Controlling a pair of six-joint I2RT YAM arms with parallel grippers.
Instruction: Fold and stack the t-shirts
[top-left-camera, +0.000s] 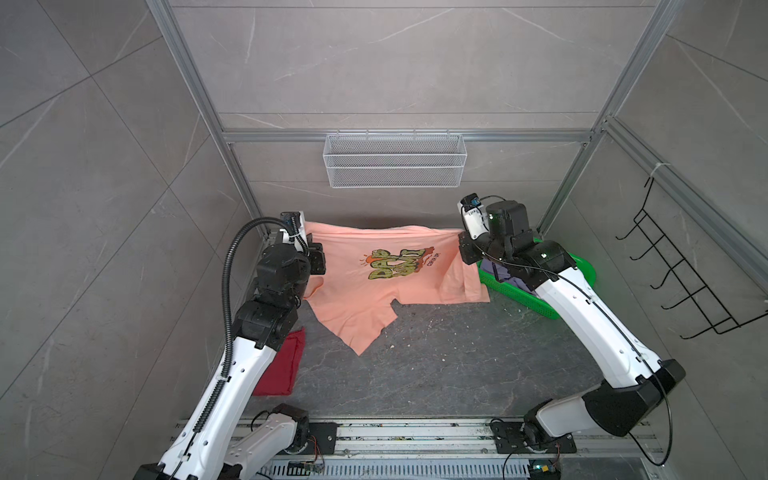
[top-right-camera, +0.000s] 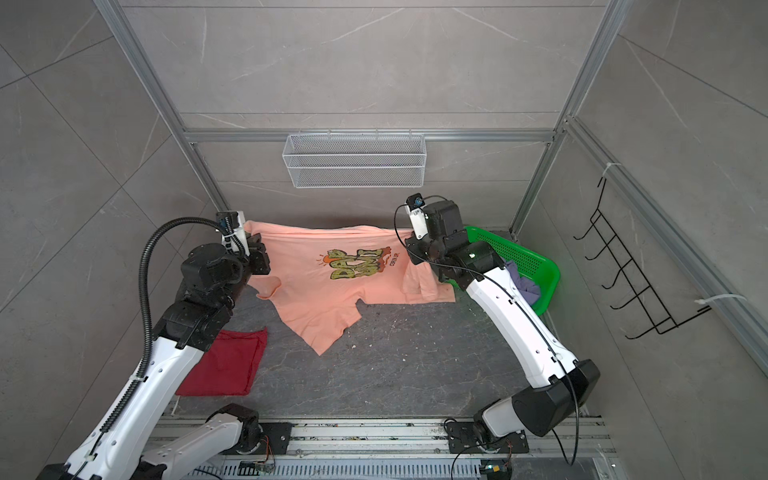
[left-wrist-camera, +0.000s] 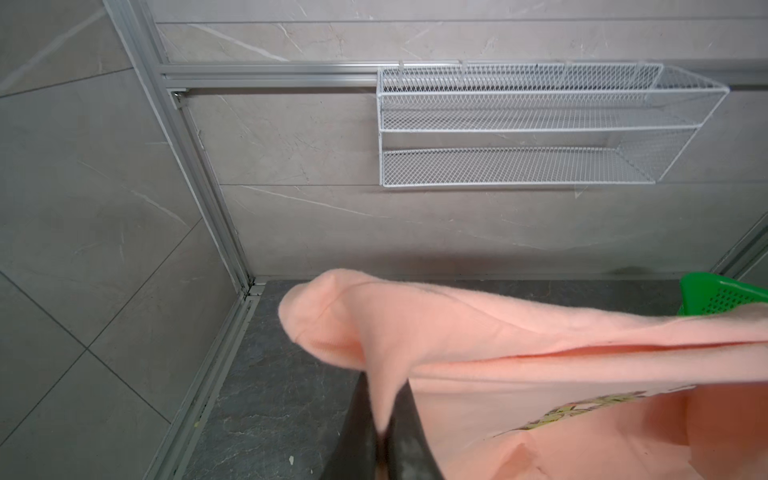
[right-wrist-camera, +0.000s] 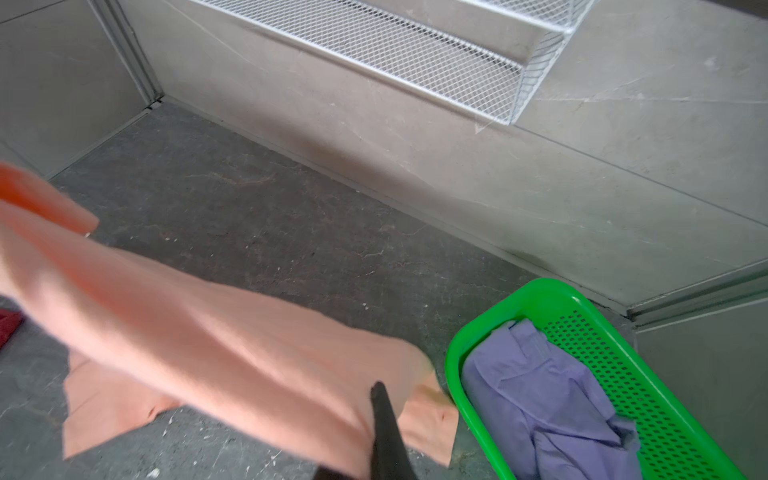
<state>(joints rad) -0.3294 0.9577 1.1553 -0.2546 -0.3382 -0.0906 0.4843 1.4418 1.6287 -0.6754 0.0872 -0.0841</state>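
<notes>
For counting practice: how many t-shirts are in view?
3: peach-orange t-shirt held up at the back; dark red t-shirt front left; lavender t-shirt in the green basket, possibly hiding others.

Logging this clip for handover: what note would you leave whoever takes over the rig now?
Left gripper: shut on the peach tee. Right gripper: shut on its other end.
It hangs stretched between them, lower part on the table. Red tee lies folded, front left. Purple tee sits crumpled in the green basket.
Done: red, apparently. To do: fold peach, stack; then purple.
</notes>
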